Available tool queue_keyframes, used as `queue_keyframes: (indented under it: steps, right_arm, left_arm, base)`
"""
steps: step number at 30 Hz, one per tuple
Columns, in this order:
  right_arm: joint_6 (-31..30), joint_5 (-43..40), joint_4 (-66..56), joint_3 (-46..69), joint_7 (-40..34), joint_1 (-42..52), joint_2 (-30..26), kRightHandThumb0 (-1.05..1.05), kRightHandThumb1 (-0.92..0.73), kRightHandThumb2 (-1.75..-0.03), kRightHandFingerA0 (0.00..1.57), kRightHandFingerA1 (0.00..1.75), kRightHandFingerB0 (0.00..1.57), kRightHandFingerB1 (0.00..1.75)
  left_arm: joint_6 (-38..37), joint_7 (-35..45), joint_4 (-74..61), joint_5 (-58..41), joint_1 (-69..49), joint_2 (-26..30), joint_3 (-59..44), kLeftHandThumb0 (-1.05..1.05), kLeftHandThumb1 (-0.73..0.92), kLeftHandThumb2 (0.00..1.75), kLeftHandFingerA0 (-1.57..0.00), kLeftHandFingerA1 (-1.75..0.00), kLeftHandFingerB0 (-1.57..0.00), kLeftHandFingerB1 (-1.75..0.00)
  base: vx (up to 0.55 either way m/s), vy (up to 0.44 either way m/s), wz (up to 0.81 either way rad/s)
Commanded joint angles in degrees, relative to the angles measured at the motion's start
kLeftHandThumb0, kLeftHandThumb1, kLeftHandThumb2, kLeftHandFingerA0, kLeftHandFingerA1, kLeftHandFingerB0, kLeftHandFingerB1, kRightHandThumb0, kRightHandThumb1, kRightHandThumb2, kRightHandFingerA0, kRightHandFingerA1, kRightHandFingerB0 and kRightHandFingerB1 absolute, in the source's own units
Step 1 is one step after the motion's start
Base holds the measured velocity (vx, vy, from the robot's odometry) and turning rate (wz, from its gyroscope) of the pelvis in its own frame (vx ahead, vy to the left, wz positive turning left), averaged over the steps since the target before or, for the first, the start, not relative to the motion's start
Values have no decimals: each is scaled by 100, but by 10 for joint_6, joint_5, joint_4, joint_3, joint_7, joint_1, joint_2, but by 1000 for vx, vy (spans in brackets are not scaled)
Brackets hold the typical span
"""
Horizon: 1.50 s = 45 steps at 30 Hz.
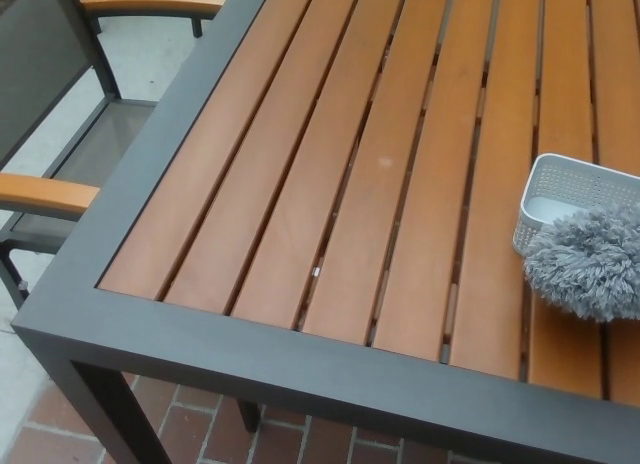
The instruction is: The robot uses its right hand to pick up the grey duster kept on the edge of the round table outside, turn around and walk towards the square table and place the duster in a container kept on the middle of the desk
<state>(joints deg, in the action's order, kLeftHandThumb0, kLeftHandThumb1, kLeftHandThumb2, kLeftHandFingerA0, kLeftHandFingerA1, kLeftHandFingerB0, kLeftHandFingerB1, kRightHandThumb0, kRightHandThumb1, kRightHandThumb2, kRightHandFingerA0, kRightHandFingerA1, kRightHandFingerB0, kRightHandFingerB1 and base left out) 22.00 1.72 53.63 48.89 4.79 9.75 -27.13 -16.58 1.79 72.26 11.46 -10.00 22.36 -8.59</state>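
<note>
A fluffy grey duster [588, 262] hangs over the near rim of a small white perforated container [560, 184] at the right edge of the head view. Its fluffy head spills past the container's front wall, over the wooden slats. The container stands on a square table [330, 184] of orange-brown slats in a dark grey frame. The duster's handle is cut off by the picture's right edge. Neither of my hands shows in the picture.
A grey mesh chair [60, 114] with orange wooden armrests stands at the table's left side. A second armrest [150, 1] shows at the top left. Red brick paving [200, 434] lies below the table's near edge.
</note>
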Motion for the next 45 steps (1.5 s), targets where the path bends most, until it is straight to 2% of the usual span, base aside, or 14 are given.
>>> queue_keyframes:
  steps: [1, 32, 33, 34, 36, 41, 42, 45]
  right_arm:
    - [-172, -44, 82, -37, 8, 36, 58, -62, -60, -99, 0, 46, 0, 31]
    - [-167, -92, 88, -83, -3, 44, 47, -62, -60, -99, 0, 46, 0, 31]
    - [-167, -93, 88, -83, -3, 45, 47, -62, -60, -99, 0, 46, 0, 31]
    - [-167, -95, 89, -85, -3, 46, 46, -62, -60, -99, 0, 46, 0, 31]
    - [-166, -98, 90, -87, -4, 46, 45, -62, -60, -99, 0, 46, 0, 31]
    - [-166, -104, 92, -93, -5, 46, 43, -62, -60, -99, 0, 46, 0, 31]
    - [-166, -105, 92, -95, -5, 46, 44, -62, -60, -99, 0, 46, 0, 31]
    - [-165, -110, 93, -100, -6, 46, 44, -62, -60, -99, 0, 46, 0, 31]
  left_arm:
    - [-36, 32, 14, -38, 4, -1, -20, -33, 2, 96, -135, -132, -136, -132]
    - [-37, 34, 16, -39, 5, -1, -20, -33, 2, 96, -135, -132, -136, -132]
    - [-60, 28, 11, -60, 0, -15, -40, -36, 7, 106, -141, -141, -136, -136]
    - [-89, 19, 4, -86, -6, -32, -65, -36, 7, 106, -141, -141, -136, -136]
    - [-87, 21, 3, -85, -7, -33, -66, -38, 13, 110, -141, -142, -135, -137]
    - [-76, 26, 1, -74, -6, -30, -63, -38, 13, 110, -141, -142, -135, -137]
    - [-84, 21, 2, -78, -7, -32, -68, -36, 5, 103, -142, -140, -138, -136]
    - [-96, 14, 3, -83, -9, -35, -78, -36, 5, 103, -142, -140, -138, -136]
  base:
    - [0, 0, 0]
    - [0, 0, 0]
    - [0, 0, 0]
    - [0, 0, 0]
    - [0, 0, 0]
    - [0, 0, 0]
    - [11, -16, 14]
    - [0, 0, 0]
